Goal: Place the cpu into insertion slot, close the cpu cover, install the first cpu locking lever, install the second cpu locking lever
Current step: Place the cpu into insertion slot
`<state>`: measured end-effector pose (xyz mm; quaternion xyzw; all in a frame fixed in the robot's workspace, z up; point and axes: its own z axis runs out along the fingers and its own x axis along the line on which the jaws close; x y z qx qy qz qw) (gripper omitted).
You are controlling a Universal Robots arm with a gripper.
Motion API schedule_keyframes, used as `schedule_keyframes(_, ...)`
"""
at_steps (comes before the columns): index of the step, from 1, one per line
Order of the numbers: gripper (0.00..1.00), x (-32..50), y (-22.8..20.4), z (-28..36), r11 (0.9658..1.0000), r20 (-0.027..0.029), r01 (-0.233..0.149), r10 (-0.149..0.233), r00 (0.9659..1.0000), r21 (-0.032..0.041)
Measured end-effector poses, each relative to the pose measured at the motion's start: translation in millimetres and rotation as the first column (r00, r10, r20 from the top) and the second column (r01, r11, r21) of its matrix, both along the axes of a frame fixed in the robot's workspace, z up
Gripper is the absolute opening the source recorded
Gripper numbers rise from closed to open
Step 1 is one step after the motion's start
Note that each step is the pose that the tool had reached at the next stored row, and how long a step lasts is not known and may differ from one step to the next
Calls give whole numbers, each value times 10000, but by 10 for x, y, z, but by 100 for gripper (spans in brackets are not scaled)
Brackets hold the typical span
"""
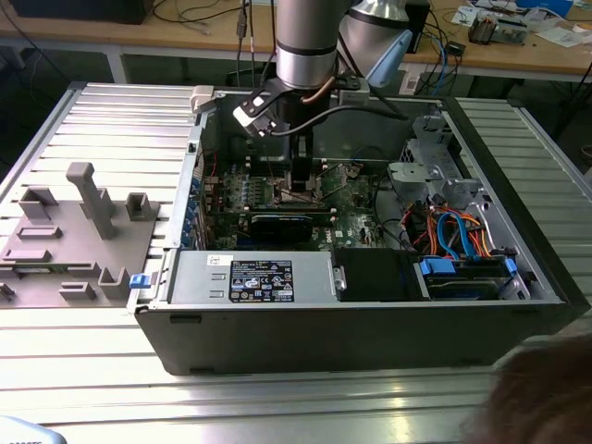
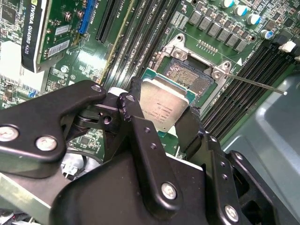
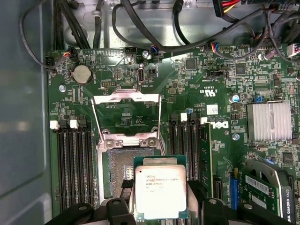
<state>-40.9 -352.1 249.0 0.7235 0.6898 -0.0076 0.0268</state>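
Observation:
My gripper point(image 2: 161, 119) is shut on the cpu point(image 2: 164, 105), a flat square chip with a dull silver top, pinched by its two opposite edges between black fingers point(image 2: 129, 105). The cpu point(image 3: 161, 192) hangs just above the green board, offset to one side of the insertion slot point(image 3: 123, 171), whose dark contact field point(image 2: 190, 77) lies bare. The cpu cover point(image 3: 125, 97) is a thin silver frame swung up and open off the slot. A thin locking lever point(image 2: 255, 83) sticks out free beside the slot. In the exterior view the gripper point(image 1: 301, 180) reaches down inside the computer case.
Long black memory slots point(image 3: 75, 164) flank the socket on both sides. A graphics card point(image 2: 35, 33) and a finned heatsink point(image 3: 269, 122) stand nearby. Cables point(image 1: 453, 231) crowd the case on the exterior view's right. A grey fixture point(image 1: 83, 231) sits outside the case, and a person's head point(image 1: 546, 398) shows in the corner.

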Motion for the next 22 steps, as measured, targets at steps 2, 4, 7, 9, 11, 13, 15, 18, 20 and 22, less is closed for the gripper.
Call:
schedule_keyframes(2,54,-6,0,-9,10000,0,-1,1,10000,1)
schedule_keyframes(4,54,-12,0,-18,10000,0,-1,1,10000,0)
schedule_keyframes(7,54,-14,0,-23,10000,0,-1,1,10000,0)
schedule_keyframes(9,54,-16,0,-26,10000,0,0,0,10000,0)
schedule_keyframes(11,54,-18,0,-30,10000,0,-1,1,10000,1)
schedule_keyframes(13,54,-19,0,-33,10000,0,-1,1,10000,0)
schedule_keyframes(15,54,-20,0,-37,10000,0,-1,1,10000,0)
schedule_keyframes(18,54,-21,0,-41,10000,0,-1,1,10000,1)
schedule_keyframes(20,54,-22,0,-43,10000,0,-1,1,10000,1)
schedule_keyframes(22,54,-24,0,-47,10000,1,-1,1,10000,1)
